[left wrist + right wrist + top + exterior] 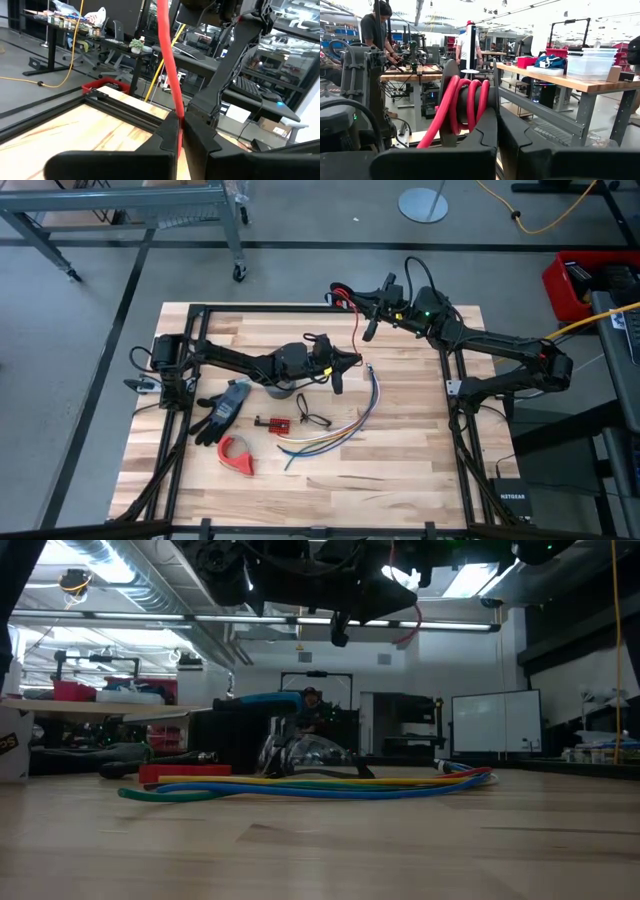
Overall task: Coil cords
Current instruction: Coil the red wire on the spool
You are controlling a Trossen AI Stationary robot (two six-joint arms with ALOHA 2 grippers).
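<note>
Thin red wire [357, 320] hangs in the air over the table's far side, several turns wound on a black spool at the right gripper [497, 112], which is clenched on the spool's rim. A loose strand runs to the left gripper [180, 125], pinched on it near table centre. Wire looks light, floppy, springy; likely slips, best held close to the coil. Multicoloured wire bundle [340, 435] lies nearby.

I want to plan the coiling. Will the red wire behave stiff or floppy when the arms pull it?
Probably floppy: the red wire hangs in a loose curve between the right gripper and the left gripper, the left one shut on it. It likely bends easily, since it wraps in tight loops in the right wrist view. It looks thin, so probably light.
</note>
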